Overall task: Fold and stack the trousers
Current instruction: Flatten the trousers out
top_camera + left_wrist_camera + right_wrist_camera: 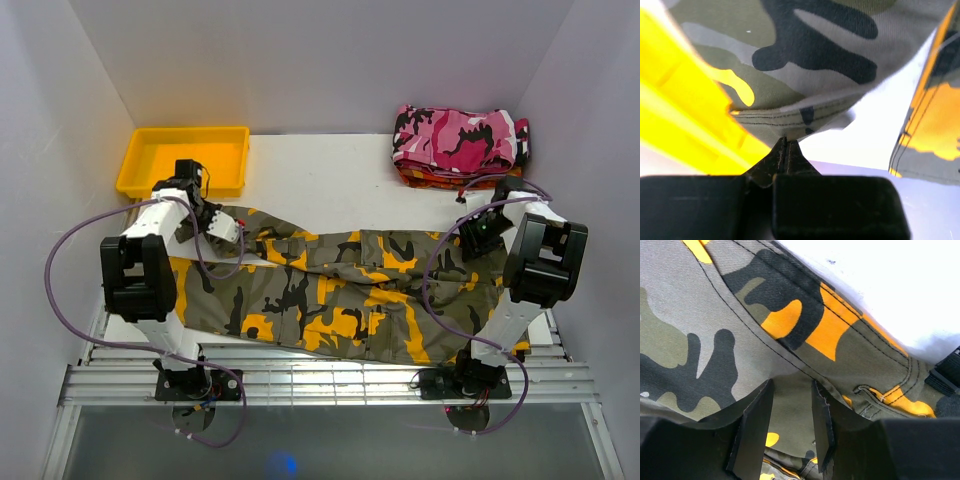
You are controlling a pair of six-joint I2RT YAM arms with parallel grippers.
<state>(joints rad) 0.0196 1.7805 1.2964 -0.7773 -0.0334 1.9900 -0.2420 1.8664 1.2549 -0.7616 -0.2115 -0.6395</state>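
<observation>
Barely begun: camo cargo trousers [340,290] lie full-length across bench [330,170] centre. L gripper [785,149] jaws pinch hem, 9 o'clock; R gripper [790,415] jaws part-open over cloth, 3 o'clock. Folding, stacking remain.

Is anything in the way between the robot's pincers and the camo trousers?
No, nothing visible. The left pincer is shut on the hem of the trousers, and the open right pincer sits right against the cloth.
</observation>
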